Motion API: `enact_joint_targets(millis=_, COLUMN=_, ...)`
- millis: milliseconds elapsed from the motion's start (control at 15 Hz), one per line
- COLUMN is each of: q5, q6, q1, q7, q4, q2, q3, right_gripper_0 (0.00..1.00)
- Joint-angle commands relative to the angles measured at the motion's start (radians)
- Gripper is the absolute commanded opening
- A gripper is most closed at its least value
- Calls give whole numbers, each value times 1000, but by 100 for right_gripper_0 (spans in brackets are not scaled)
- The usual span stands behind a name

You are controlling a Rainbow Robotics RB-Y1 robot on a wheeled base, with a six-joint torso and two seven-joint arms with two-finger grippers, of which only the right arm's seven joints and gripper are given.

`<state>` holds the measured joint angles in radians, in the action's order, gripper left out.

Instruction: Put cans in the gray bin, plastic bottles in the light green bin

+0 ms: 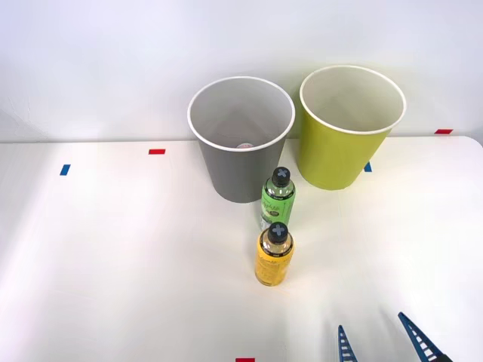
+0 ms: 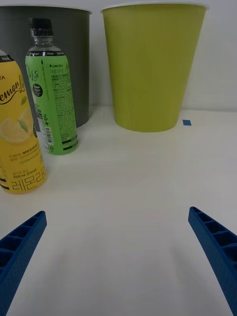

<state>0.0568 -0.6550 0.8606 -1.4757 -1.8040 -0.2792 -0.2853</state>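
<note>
Near the table's (image 1: 113, 249) front edge the right gripper (image 1: 379, 341) hovers, blue ribbed fingers (image 2: 217, 247) spread wide, empty, ready for the yellow-labelled plastic bottle (image 1: 275, 256) mid-table, before the green-labelled bottle (image 1: 278, 200), round gray bin (image 1: 241, 151) and lime bin (image 1: 343, 147) toward the back edge

The right gripper (image 1: 383, 337) hovers low over the near table edge. Its blue ribbed fingers (image 2: 216, 249) are spread wide, holding nothing.

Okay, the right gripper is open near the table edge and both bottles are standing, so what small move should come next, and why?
Probably ease the right gripper forward and toward the robot's left, to the yellow-labelled plastic bottle with the black cap. Its blue ribbed fingers are spread with nothing between them, and that bottle stands nearest, upright, in front of the green-labelled plastic bottle. Both belong in the round yellow-green plastic bin.
</note>
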Motion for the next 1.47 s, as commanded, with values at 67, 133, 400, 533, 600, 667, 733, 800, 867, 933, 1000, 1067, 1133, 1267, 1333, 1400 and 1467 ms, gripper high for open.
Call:
enact_joint_targets(millis=67, q5=0, q6=0, q1=0, q7=0, q4=0, q2=0, q3=0, right_gripper_0=100)
enact_joint_targets(millis=133, q5=0, q6=0, q1=0, q7=0, q4=0, q2=0, q3=0, right_gripper_0=100)
enact_joint_targets(millis=400, q5=0, q6=0, q1=0, q7=0, q4=0, q2=0, q3=0, right_gripper_0=100)
enact_joint_targets(millis=533, q5=0, q6=0, q1=0, q7=0, q4=0, q2=0, q3=0, right_gripper_0=100)
enact_joint_targets(millis=600, q5=0, q6=0, q1=0, q7=0, q4=0, q2=0, q3=0, right_gripper_0=100)
enact_joint_targets(millis=667, q5=0, q6=0, q1=0, q7=0, q4=0, q2=0, q3=0, right_gripper_0=100)
enact_joint_targets(millis=733, q5=0, q6=0, q1=0, q7=0, q4=0, q2=0, q3=0, right_gripper_0=100)
enact_joint_targets(millis=800, q5=0, q6=0, q1=0, q7=0, q4=0, q2=0, q3=0, right_gripper_0=100)
enact_joint_targets(millis=867, q5=0, q6=0, q1=0, q7=0, q4=0, q2=0, q3=0, right_gripper_0=100)
enact_joint_targets(millis=933, q5=0, q6=0, q1=0, q7=0, q4=0, q2=0, q3=0, right_gripper_0=100)
enact_joint_targets(millis=1000, q5=0, q6=0, q1=0, q7=0, q4=0, q2=0, q3=0, right_gripper_0=100)
enact_joint_targets(millis=1067, q5=0, q6=0, q1=0, q7=0, q4=0, q2=0, q3=0, right_gripper_0=100)
enact_joint_targets(millis=1133, q5=0, q6=0, q1=0, q7=0, q4=0, q2=0, q3=0, right_gripper_0=100)
enact_joint_targets(millis=1267, q5=0, q6=0, q1=0, q7=0, q4=0, q2=0, q3=0, right_gripper_0=100)
enact_joint_targets(millis=1333, q5=0, q6=0, q1=0, q7=0, q4=0, q2=0, q3=0, right_gripper_0=100)
enact_joint_targets(millis=1400, q5=0, q6=0, q1=0, q7=0, q4=0, q2=0, q3=0, right_gripper_0=100)
enact_joint_targets(millis=1467, q5=0, q6=0, q1=0, q7=0, q4=0, q2=0, q3=0, right_gripper_0=100)
